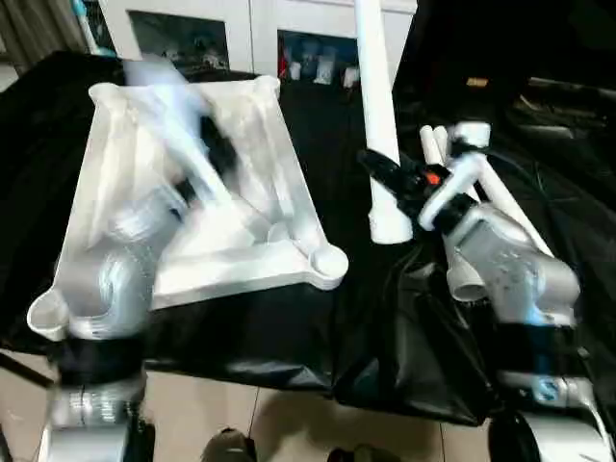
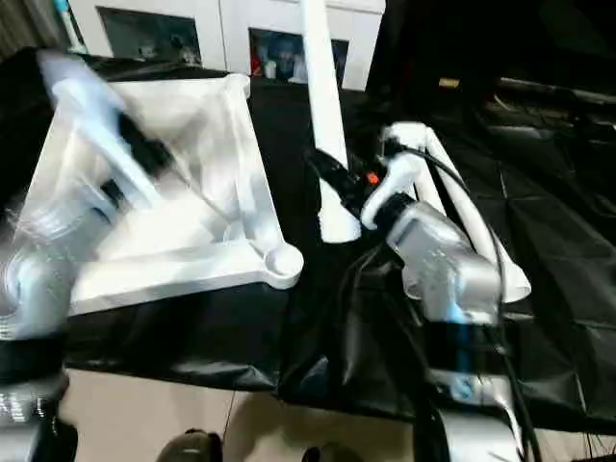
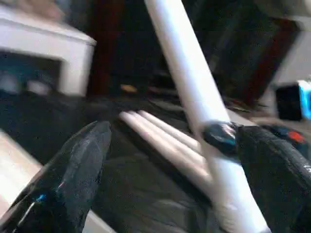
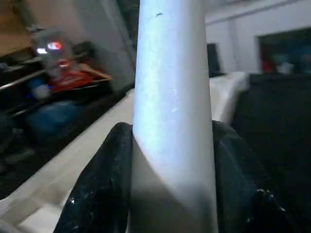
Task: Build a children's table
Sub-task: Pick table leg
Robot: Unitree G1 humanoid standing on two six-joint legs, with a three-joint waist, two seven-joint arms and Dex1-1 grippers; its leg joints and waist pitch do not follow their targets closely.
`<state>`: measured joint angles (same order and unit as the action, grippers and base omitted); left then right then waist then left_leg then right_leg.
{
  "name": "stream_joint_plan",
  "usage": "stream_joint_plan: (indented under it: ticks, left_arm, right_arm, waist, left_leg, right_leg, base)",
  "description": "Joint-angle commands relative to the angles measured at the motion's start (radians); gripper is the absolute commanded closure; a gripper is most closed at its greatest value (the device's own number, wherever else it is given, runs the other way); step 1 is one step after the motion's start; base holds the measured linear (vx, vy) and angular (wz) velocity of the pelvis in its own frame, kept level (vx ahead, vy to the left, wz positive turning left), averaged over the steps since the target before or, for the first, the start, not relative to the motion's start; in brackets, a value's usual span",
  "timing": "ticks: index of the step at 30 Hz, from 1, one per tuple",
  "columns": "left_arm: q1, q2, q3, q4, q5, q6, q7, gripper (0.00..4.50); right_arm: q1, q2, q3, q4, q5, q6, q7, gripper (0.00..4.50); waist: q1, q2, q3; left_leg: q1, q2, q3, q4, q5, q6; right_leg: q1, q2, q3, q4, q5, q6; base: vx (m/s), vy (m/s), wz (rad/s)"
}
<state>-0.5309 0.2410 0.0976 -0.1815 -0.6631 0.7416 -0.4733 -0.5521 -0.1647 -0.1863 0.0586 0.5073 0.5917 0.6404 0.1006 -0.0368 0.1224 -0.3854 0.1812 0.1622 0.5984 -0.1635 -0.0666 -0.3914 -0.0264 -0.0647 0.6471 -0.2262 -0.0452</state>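
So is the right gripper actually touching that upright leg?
Touching. In the right wrist view, the right gripper has both black fingers pressed against the sides of the leg.

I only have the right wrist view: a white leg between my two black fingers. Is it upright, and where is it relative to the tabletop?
Observer: The leg stands near vertical in the right gripper, its flared lower end over the black cloth, beside the tabletop, not in a socket.
Operator: Which socket is nearest?
Observer: The corner socket at the tabletop's near right corner, a little to the left of the leg's end.
Operator: Where are the other legs?
Observer: Spare legs lie on the cloth behind your right arm.
Operator: And my left gripper?
Observer: The left gripper is over the tabletop's ribbed underside, open and empty.
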Motion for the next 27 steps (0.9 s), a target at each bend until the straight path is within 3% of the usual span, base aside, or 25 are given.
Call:
stream_joint_plan:
  ticks: [1, 6, 7, 9, 15, 18, 21, 27]
  left_arm:
    - [-0.044, -0.027, 0.038, -0.009, -0.096, 0.076, 0.062, 0.00]
    - [-0.122, -0.110, 0.127, 0.032, -0.249, 0.135, 0.146, 0.00]
    - [-0.143, -0.130, 0.164, 0.045, -0.319, 0.181, 0.163, 0.00]
    - [-0.150, -0.133, 0.178, 0.052, -0.348, 0.217, 0.170, 0.00]
    - [-0.143, -0.141, 0.163, 0.065, -0.337, 0.260, 0.227, 0.00]
    - [-0.149, -0.142, 0.166, 0.093, -0.286, 0.240, 0.293, 0.00]
    - [-0.156, -0.148, 0.189, 0.104, -0.299, 0.243, 0.329, 0.00]
    - [-0.172, -0.153, 0.217, 0.103, -0.315, 0.245, 0.350, 0.68]
  right_arm:
    - [0.010, -0.014, 0.013, -0.067, 0.042, 0.017, 0.047, 2.67]
    - [0.039, -0.028, 0.043, -0.119, 0.072, 0.032, 0.092, 2.67]
    - [0.047, -0.032, 0.064, -0.125, 0.058, 0.023, 0.093, 2.67]
    - [0.051, -0.035, 0.080, -0.130, 0.045, 0.014, 0.096, 2.67]
    - [0.075, -0.040, 0.142, -0.179, 0.023, 0.008, 0.114, 2.67]
    - [0.086, -0.039, 0.171, -0.199, 0.018, 0.007, 0.115, 2.67]
    - [0.090, -0.040, 0.183, -0.203, 0.014, 0.005, 0.109, 2.67]
    - [0.102, -0.048, 0.209, -0.197, -0.015, -0.008, 0.098, 2.67]
  waist:
    - [0.004, 0.013, -0.098]
    - [0.007, 0.009, -0.093]
    - [0.008, 0.010, -0.094]
    - [0.010, 0.009, -0.095]
    - [0.011, 0.010, -0.096]
    - [0.012, 0.014, -0.095]
    - [0.012, 0.016, -0.093]
    - [0.013, 0.015, -0.092]
  left_leg:
    - [0.013, 0.046, -0.012, -0.051, -0.048, 0.053]
    - [0.012, 0.046, -0.013, -0.054, -0.076, 0.042]
    - [0.012, 0.043, -0.010, -0.050, -0.070, 0.034]
    - [0.011, 0.043, -0.013, -0.052, -0.063, 0.031]
    - [0.011, 0.045, -0.015, -0.052, -0.048, 0.040]
    - [0.011, 0.046, -0.016, -0.052, -0.060, 0.037]
    - [0.013, 0.047, -0.018, -0.054, -0.078, 0.026]
    - [0.012, 0.046, -0.018, -0.054, -0.077, 0.017]
  right_leg:
    - [0.066, -0.108, 0.064, -0.063, 0.108, -0.235]
    - [0.066, -0.109, 0.063, -0.078, -0.015, -0.202]
    - [0.065, -0.109, 0.064, -0.079, -0.022, -0.198]
    - [0.065, -0.108, 0.063, -0.079, -0.022, -0.194]
    - [0.064, -0.106, 0.064, -0.076, 0.012, -0.165]
    - [0.064, -0.106, 0.064, -0.079, 0.007, -0.157]
    - [0.063, -0.108, 0.064, -0.083, -0.027, -0.151]
    - [0.063, -0.108, 0.065, -0.082, -0.021, -0.155]
  base:
    - [0.000, 0.000, 0.00]
    - [0.000, 0.000, 0.00]
    - [0.000, 0.000, 0.00]
    - [0.000, 0.000, 0.00]
    - [0.000, 0.000, 0.00]
    - [0.000, 0.000, 0.00]
    - [0.000, 0.000, 0.00]
    - [0.000, 0.000, 0.00]
